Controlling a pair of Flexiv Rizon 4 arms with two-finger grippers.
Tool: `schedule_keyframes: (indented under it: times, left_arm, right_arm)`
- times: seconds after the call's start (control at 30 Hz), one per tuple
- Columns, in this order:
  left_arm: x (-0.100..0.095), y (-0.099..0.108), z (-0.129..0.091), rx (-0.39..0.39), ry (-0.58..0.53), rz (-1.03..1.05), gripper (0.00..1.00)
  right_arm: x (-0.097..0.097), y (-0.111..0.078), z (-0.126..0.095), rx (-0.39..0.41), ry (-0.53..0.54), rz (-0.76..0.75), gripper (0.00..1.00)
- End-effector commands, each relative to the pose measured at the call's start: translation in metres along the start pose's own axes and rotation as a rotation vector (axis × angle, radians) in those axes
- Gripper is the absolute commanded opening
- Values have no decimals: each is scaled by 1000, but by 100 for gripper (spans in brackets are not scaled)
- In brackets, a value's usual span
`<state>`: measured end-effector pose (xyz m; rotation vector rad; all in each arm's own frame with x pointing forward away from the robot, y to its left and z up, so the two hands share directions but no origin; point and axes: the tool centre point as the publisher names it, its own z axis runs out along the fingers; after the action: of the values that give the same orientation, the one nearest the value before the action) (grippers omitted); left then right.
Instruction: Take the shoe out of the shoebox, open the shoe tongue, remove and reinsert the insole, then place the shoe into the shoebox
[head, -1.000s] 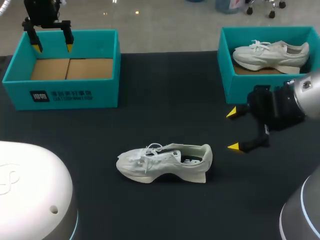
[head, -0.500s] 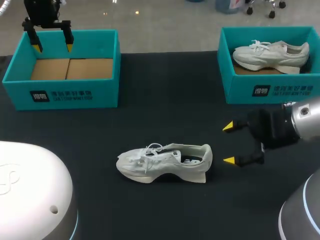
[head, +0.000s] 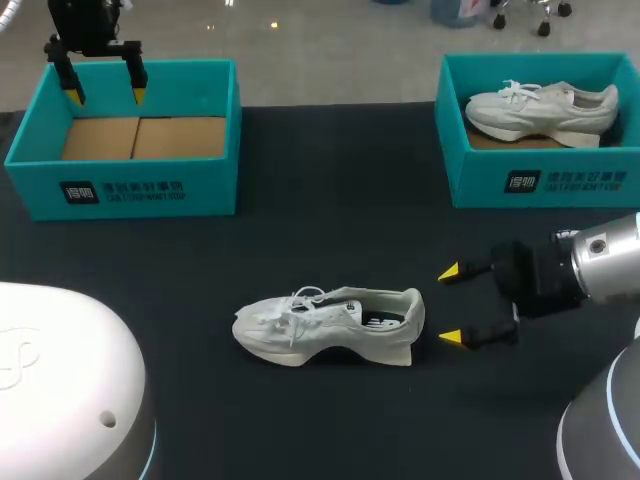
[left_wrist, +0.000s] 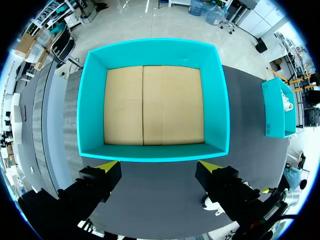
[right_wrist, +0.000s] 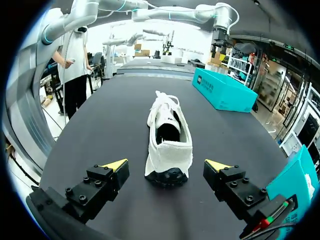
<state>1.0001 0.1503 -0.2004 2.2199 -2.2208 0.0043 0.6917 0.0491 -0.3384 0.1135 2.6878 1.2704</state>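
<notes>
Standing upright on its sole on the dark worktop (head: 330, 220), the pale shoe (head: 330, 325) has its toe turned toward my left and its heel toward my right. Its laces lie loose over the tongue, and a dark insole shows down in the opening. Nothing touches the shoe.

My right hand (head: 452, 305) sits low just beyond the shoe's heel, fingers spread wide and holding nothing. One yellow tip is level with the far side of the heel and the other with its near side, both a little short of it. From the right wrist, the shoe (right_wrist: 167, 145) runs straight away from this hand (right_wrist: 167, 164), heel nearest, lined up with the gap between the two fingers.

Well away from the shoe, beyond its toe and to my left, stands the left shoebox (head: 120, 190). It is teal, with its bare cardboard floor in view. My left hand (head: 106, 96) hangs over that box's near rim, also spread and holding nothing. In the left wrist view this hand (left_wrist: 157, 165) looks straight down past the rim of the box (left_wrist: 155, 152).

Beyond the shoe's heel and to my right, at the far edge, is the right shoebox (head: 540, 185), also teal. A second shoe (head: 540, 110) lies inside it.
</notes>
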Motion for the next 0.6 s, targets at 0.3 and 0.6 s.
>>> schedule_keyframes:
  times: [0.3, 0.6]
  left_arm:
    - [0, 0, 0, -1, -1, 0, 100]
    - [0, 0, 0, -1, -1, 0, 100]
  right_arm:
    - [-1, -10, 38, 23, -12, 37, 100]
    - [-1, -13, 56, -2, -9, 60, 100]
